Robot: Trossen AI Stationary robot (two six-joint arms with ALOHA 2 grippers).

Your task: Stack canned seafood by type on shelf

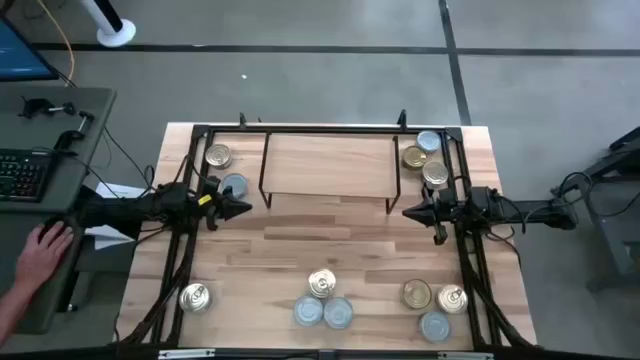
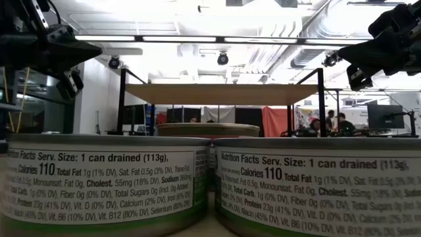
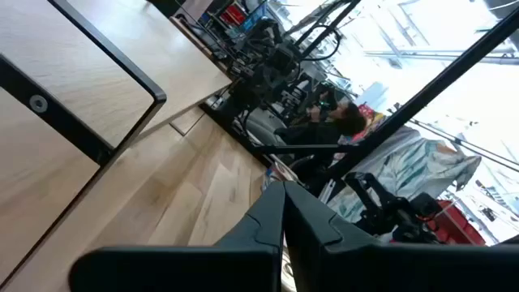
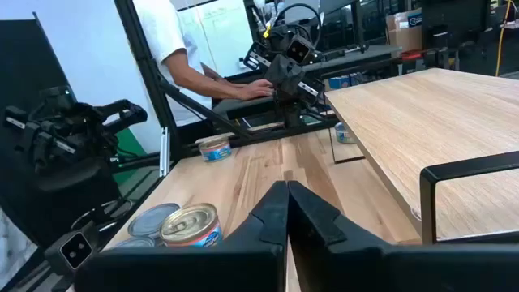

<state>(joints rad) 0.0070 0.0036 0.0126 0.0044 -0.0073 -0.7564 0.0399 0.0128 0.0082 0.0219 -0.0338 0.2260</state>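
Observation:
The shelf (image 1: 330, 165), a light-wood board on black wire legs, stands at the table's far middle, also seen in the low view (image 2: 220, 93). Canned seafood sits in groups on the table: two tins at the far left (image 1: 218, 156), three at the far right (image 1: 428, 158), one at the near left (image 1: 195, 297), three at the near middle (image 1: 322, 300) and three at the near right (image 1: 435, 305). My left gripper (image 1: 245, 208) hovers shut off the shelf's left end. My right gripper (image 1: 408, 211) hovers shut off its right end. Both hold nothing.
A person's hand (image 1: 45, 250) rests on a side desk left of the table, beside a keyboard (image 1: 20, 175). Two tins (image 2: 105, 184) stand right before the low camera. Bare tabletop (image 1: 330, 235) lies between the two grippers.

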